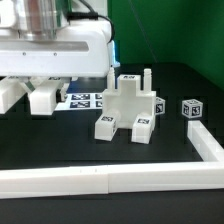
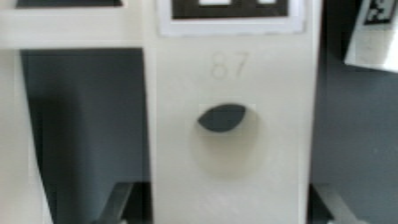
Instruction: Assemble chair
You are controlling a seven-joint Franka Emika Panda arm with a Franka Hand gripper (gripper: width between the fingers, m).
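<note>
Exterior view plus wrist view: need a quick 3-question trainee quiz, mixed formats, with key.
1. True or false: the small tagged cube is joined to the partly built chair.
2. The marker board lies: A) to the exterior view's left of the chair; B) to its right; C) on top of it.
3. In the wrist view, what sits mid-face on the white piece?

Key: 1 false, it stands apart on the exterior view's right. 2 A. 3 a dark round hole.

Arm low, claw clamped tight
</note>
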